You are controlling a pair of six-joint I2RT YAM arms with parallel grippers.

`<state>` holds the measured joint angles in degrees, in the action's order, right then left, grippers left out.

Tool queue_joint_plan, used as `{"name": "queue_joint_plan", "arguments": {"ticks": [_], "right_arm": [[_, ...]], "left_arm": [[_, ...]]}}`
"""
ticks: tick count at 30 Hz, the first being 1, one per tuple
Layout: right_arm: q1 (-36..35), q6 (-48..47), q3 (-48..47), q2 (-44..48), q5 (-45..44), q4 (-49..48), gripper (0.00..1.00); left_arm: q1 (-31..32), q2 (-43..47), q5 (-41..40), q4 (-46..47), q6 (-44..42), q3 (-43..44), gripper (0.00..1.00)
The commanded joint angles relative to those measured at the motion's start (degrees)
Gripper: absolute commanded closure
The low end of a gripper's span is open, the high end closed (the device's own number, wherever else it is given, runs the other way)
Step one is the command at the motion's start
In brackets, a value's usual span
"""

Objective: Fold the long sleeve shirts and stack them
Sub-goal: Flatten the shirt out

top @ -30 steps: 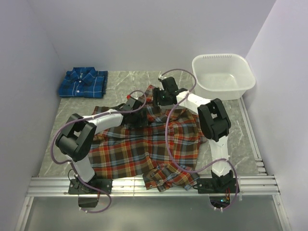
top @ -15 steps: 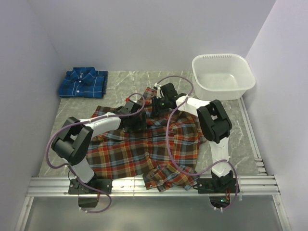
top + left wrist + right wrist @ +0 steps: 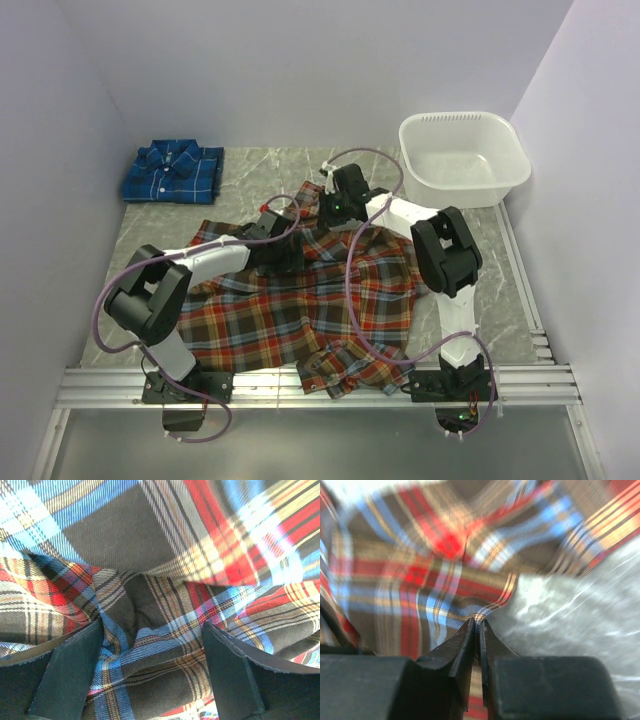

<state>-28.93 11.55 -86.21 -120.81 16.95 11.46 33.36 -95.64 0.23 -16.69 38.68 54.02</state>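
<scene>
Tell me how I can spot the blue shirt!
Look at the grey marble table and go to its far left corner. The blue shirt lies there, folded into a neat rectangle with its collar showing. Unlike the red-orange plaid shirt spread out in the middle and the white tub at the far right, it is blue with thin white lines.

Spread shirt (image 3: 290,312) centre; folded shirt (image 3: 172,172) far left; tub (image 3: 470,190) far right.

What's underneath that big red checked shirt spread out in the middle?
Grey marbled table shows beside the red-orange shirt, so the shirt lies on that. Anything beneath its middle is covered by the cloth, so I cannot tell.
</scene>
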Motion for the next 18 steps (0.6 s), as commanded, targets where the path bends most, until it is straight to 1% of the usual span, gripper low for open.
{"name": "queue_joint_plan", "arguments": {"ticks": [1, 3, 4, 5, 11, 12, 15, 18], "right_arm": [[1.50, 2.51, -4.75, -0.03, -4.29, -3.29, 0.85], [2.56, 3.38, -6.32, -1.35, -5.70, -3.03, 0.92], [2.91, 3.56, -6.68, -1.61, -6.14, -2.94, 0.94], [3.52, 4.17, -7.03, -2.05, -7.44, -3.03, 1.00], [6.07, 5.59, -9.14, -2.76, -9.12, -3.82, 1.00], [6.77, 5.76, -10.19, -2.76, -11.39, -3.73, 1.00], [8.09, 6.55, -12.74, -2.32, -14.13, -3.81, 1.00], [9.41, 6.29, -14.85, -0.92, -16.86, -6.27, 1.00]], "left_arm": [[0.39, -1.75, 1.62, -9.42, 0.96, -4.36, 0.12], [0.39, -1.57, 2.05, -9.33, 0.96, -4.89, 0.12], [0.39, -1.40, 2.06, -9.33, 0.96, -4.89, 0.12], [0.30, -1.48, 2.14, -9.33, 1.05, -5.32, 0.12], [0.38, -0.61, 2.58, -9.59, 0.96, -6.12, 0.12], [0.39, -0.52, 2.58, -9.77, 0.96, -6.21, 0.12], [0.38, 0.01, 2.58, -10.12, 1.05, -6.65, 0.12], [0.38, 0.01, 2.23, -10.29, 1.14, -6.47, 0.12]]}}
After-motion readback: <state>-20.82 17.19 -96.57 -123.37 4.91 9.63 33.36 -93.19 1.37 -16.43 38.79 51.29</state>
